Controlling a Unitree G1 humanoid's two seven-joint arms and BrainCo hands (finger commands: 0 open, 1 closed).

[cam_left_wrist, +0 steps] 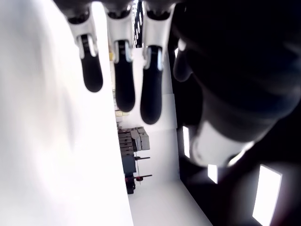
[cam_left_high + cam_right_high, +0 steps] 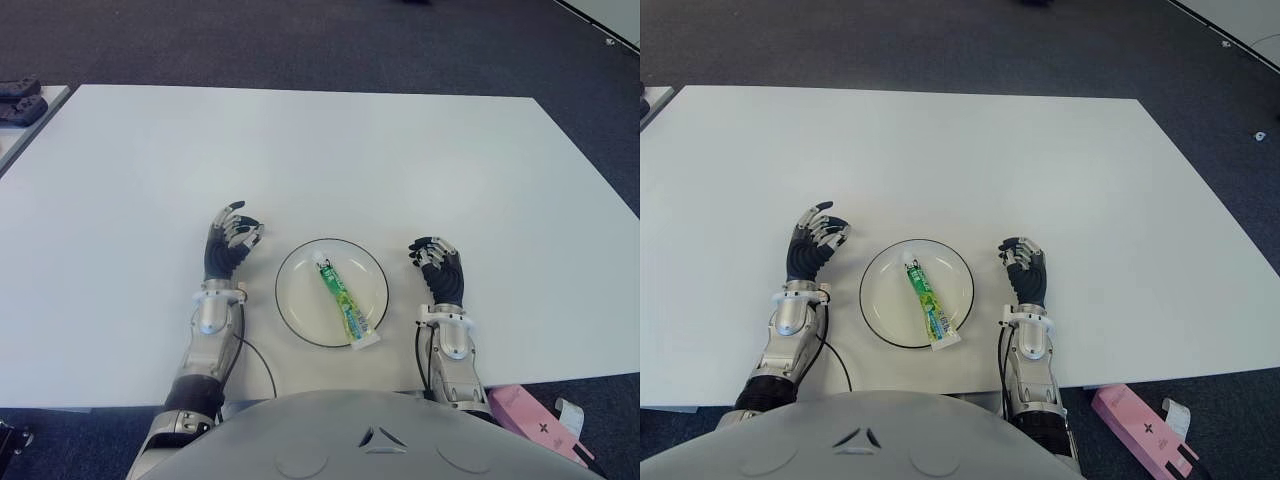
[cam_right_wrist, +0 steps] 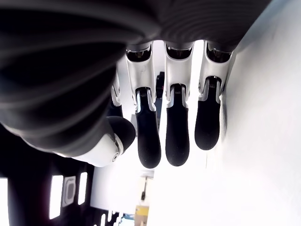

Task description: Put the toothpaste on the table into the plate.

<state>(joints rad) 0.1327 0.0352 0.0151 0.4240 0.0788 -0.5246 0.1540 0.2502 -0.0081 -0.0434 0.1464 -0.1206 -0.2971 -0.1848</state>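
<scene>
A green and white toothpaste tube (image 2: 343, 300) lies slantwise inside the white, dark-rimmed plate (image 2: 300, 310) near the table's front edge; its flat end reaches the plate's near rim. My left hand (image 2: 230, 245) shows just left of the plate, fingers relaxed and holding nothing. My right hand (image 2: 437, 262) is just right of the plate, its fingers (image 3: 176, 136) loosely bent with nothing between them. Neither hand touches the tube.
The white table (image 2: 330, 160) stretches far behind the plate. A pink box (image 2: 535, 420) lies on the floor past the table's front right corner. Dark objects (image 2: 20, 100) sit on a surface at the far left.
</scene>
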